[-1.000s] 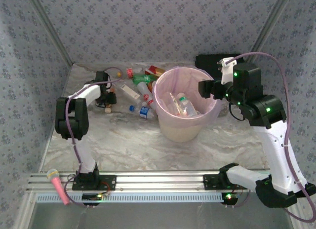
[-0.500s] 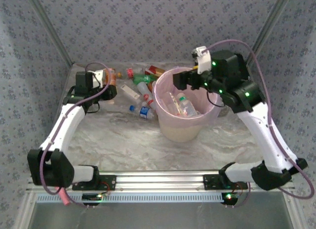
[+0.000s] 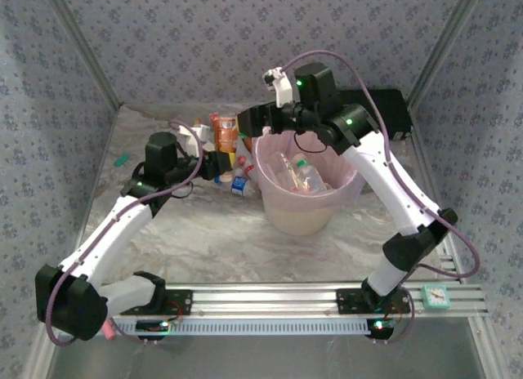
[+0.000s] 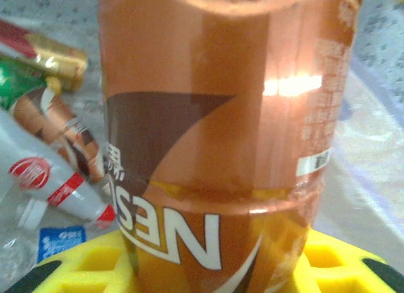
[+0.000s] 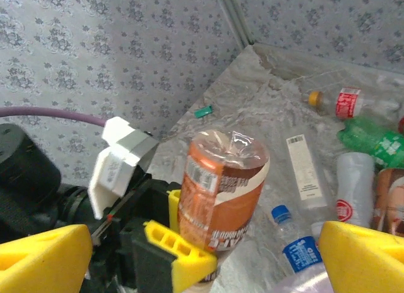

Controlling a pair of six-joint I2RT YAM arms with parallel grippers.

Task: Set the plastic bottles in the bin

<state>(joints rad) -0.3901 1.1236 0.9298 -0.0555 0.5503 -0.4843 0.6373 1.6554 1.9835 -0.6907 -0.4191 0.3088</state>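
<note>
**Item:** brown bottle [image 3: 222, 134], shrink-sleeved, with white lettering "NES" readable at the left wrist.
**Holder:** left hand [image 3: 216, 158], clenched around the bottle's lower body, yellow pads [image 5: 180, 255] on either side.
**Attitude:** long axis upright. The upper end looks like crumpled clear film, so which end is the cap cannot be told for sure.
**Location:** carried over the tabletop [image 3: 204, 232], near the bin [image 3: 302, 216] on its left side and not yet above the rim.
**Destination:** the bin is cream, lined with a pink bag, and lies to the right of the held bottle. Clear bottles [image 3: 301, 173] lie inside it.
**Second hand:** right hand [image 3: 248, 120], released and wide apart, grasping nothing. It reaches across the bin's far-left rim and sits just beside the brown bottle on its bin side.
**Stock outstanding:** loose bottles [image 3: 235, 176] lie on their sides on the tabletop between the left hand and the bin. Among them are a green one [image 5: 372, 141] and a blue-capped one [image 5: 291, 239].
**Other:** black case [image 3: 391, 109] beyond the bin.
**Assessment:** the left hand is about to pass the bottle to the right hand, which will carry it over the rim.
</note>
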